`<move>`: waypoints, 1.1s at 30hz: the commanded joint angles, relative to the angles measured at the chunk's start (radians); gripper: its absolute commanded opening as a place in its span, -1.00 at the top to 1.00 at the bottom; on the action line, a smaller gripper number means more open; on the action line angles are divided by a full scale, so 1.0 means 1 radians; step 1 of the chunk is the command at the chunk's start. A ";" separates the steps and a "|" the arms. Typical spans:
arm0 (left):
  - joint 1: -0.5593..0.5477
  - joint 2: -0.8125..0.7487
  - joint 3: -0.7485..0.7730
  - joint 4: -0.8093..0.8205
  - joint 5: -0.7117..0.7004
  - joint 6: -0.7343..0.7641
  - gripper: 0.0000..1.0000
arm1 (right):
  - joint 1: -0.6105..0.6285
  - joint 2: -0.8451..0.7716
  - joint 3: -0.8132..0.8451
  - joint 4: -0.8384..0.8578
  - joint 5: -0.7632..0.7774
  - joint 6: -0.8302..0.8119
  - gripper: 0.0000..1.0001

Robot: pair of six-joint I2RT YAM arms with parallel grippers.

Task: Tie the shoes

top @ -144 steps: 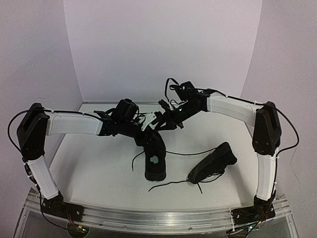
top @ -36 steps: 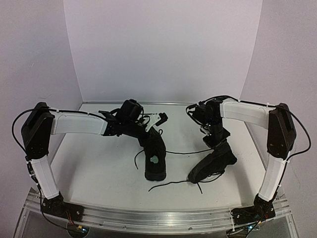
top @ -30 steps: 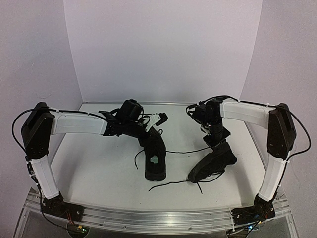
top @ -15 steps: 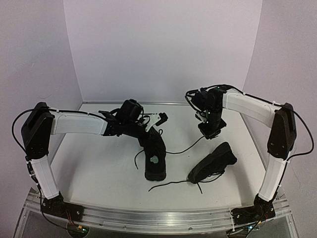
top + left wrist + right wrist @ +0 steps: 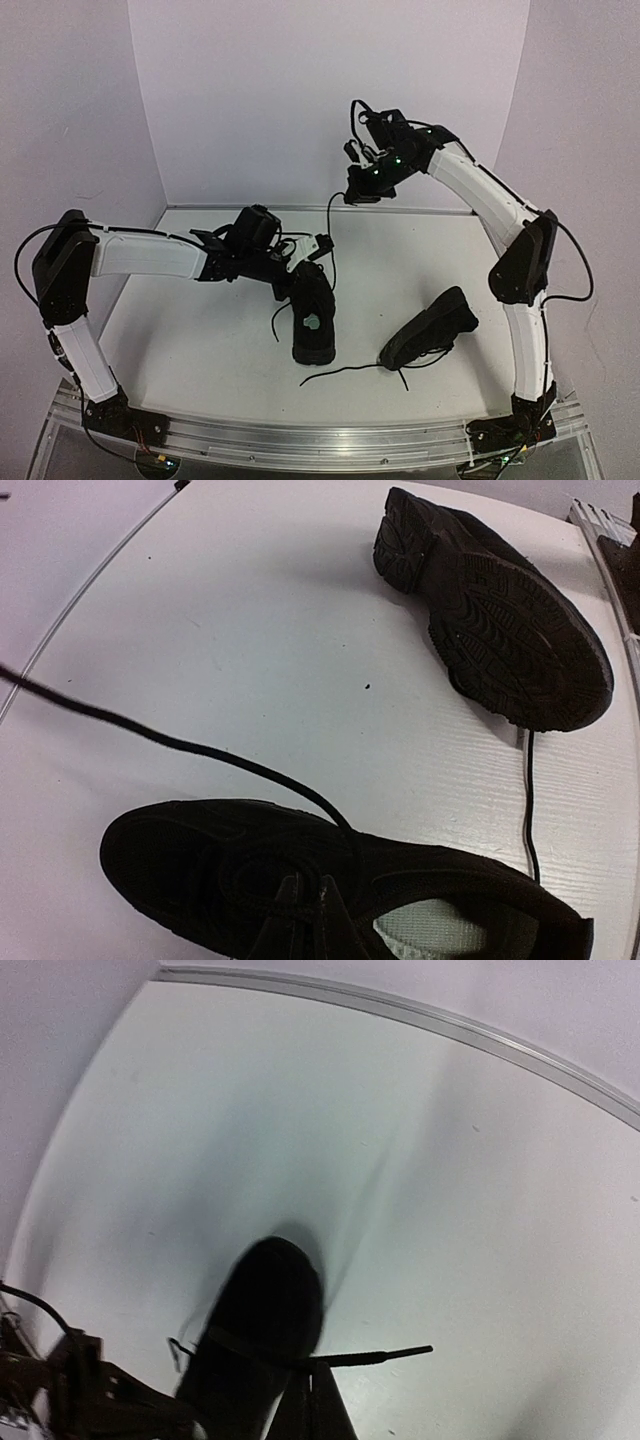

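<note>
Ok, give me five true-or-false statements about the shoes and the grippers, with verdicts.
1. The right gripper is high above the table, shut on a lace from the upright shoe. True.
2. Both shoes stand upright. False: the other shoe lies on its side, sole showing in the left wrist view.
3. The left gripper is at the other shoe. False: it is at the upright shoe.
4. The upright shoe shows a pale insole label. True.
5. A loose lace trails from the other shoe across the table. True.
</note>
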 commanded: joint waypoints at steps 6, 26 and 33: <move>-0.030 -0.074 -0.049 0.027 -0.050 0.105 1.00 | 0.094 0.159 0.054 0.314 -0.457 0.218 1.00; -0.036 -0.065 -0.066 0.081 -0.040 0.042 1.00 | -0.046 -0.236 -0.549 0.417 -0.523 0.316 -0.11; -0.035 -0.062 -0.072 0.107 -0.042 0.009 1.00 | -0.033 -0.326 -0.799 0.463 -0.607 0.328 0.06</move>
